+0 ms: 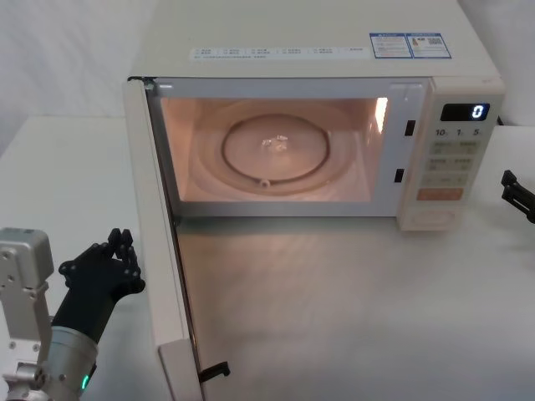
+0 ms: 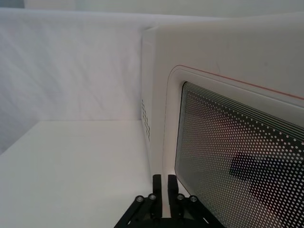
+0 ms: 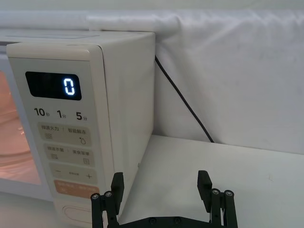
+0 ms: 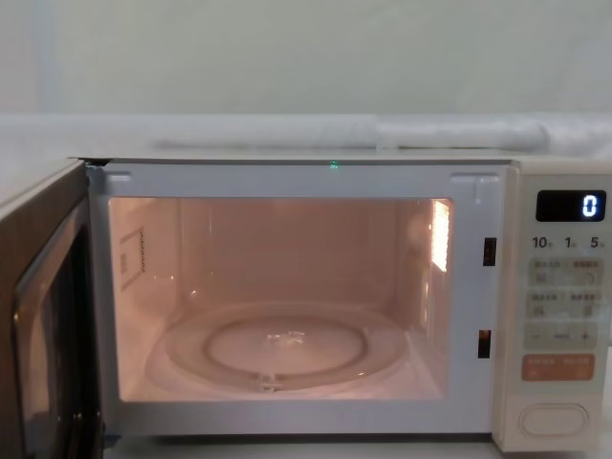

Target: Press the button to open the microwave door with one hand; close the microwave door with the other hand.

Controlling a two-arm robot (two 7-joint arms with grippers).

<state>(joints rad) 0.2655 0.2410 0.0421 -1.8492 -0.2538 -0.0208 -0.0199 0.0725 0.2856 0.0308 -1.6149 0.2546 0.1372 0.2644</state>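
Left gripper (image 2: 164,183) pressed together beside the outer face of the microwave door (image 1: 163,276).
Door swung wide open, cavity lit; right gripper (image 3: 161,183) spread near the button (image 3: 76,211).

We hold our left hand (image 1: 124,244) just outside the open microwave door (image 1: 160,251), nearer its hinge, fingers (image 2: 157,186) pressed together; our right hand (image 1: 517,192) waits right of the microwave (image 1: 334,50), fingers (image 3: 204,183) spread apart

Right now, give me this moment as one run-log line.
microwave door: fully open, cavity lit | button: untouched now | left gripper: shut, just outside door's outer face | right gripper: open, right of microwave
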